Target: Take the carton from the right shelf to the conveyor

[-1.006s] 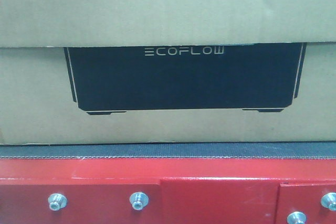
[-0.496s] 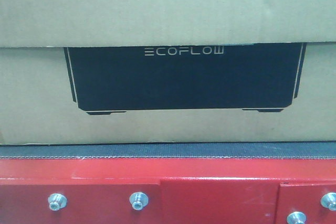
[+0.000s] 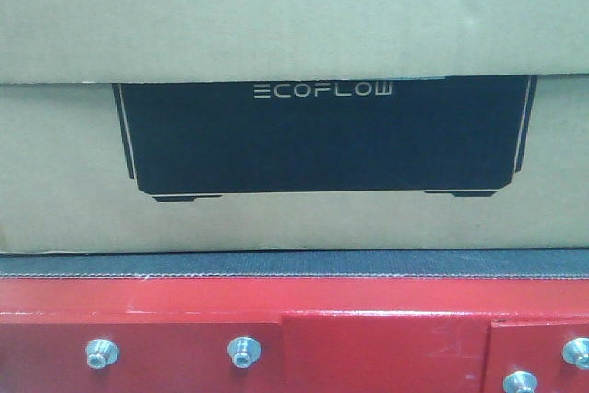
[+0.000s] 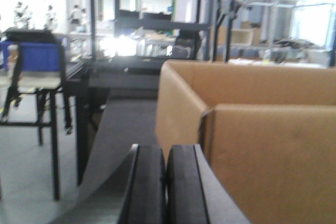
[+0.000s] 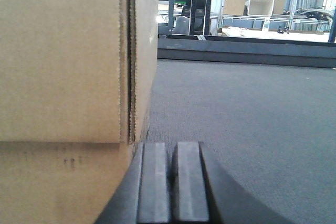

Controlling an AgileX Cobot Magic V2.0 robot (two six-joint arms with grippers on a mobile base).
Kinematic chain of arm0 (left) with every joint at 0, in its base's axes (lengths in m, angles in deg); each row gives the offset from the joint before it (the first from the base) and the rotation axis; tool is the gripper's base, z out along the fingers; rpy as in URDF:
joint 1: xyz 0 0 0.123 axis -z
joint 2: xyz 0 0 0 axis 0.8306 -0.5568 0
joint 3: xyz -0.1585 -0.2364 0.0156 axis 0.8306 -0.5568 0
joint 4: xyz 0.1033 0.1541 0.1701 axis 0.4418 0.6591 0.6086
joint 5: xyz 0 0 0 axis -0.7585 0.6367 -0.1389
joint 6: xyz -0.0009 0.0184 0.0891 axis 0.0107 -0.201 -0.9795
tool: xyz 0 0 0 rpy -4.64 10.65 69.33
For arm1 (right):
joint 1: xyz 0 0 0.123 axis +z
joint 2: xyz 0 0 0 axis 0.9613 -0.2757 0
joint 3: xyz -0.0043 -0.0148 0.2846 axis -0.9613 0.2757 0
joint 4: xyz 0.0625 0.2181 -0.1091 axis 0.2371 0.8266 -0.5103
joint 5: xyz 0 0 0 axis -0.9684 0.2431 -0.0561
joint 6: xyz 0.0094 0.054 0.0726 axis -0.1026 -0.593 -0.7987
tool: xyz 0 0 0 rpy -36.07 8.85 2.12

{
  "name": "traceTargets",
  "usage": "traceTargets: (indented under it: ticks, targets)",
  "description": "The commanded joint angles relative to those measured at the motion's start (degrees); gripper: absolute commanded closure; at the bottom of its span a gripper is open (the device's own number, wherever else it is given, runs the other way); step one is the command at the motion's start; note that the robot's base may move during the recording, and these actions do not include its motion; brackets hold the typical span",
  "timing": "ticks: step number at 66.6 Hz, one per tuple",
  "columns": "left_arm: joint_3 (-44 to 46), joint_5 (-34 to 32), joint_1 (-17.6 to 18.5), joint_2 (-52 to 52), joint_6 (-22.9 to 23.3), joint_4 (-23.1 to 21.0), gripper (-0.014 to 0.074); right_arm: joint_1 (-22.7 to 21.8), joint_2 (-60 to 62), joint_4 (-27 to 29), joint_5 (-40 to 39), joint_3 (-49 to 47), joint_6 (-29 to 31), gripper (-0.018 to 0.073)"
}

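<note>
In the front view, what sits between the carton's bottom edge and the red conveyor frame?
Only the dark belt: the carton rests on it, and the red conveyor frame starts right below. The front view shows this.

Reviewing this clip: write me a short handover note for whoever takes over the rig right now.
Left pincer: shut, empty, beside the carton's end.
Right pincer: shut, empty, low by the carton's other end, over the belt.
Carton: sitting flat on the conveyor, top flap folded down over its front.
Done: carton is off the shelf and on the belt.
Left: draw both arms clear. Shelves are in view in the background.
</note>
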Motion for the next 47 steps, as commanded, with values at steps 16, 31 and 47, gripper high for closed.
traceTargets:
  ticks: [16,31,47]
  targets:
    - [-10.33,-0.67,-8.30,5.82,0.02,1.19,0.0594,-0.20,0.22,-0.42,-1.33,0.00,0.04,0.0637]
    - [-16.31,-3.91,-8.27,7.78,0.02,1.19,0.0594,-0.20,0.22,-0.42,-1.33,0.00,0.04,0.0637]
    - [-16.31,-3.71,-8.27,7.78,0.02,0.96,0.0594,-0.20,0.22,-0.42,-1.33,0.00,0.04,0.0637]
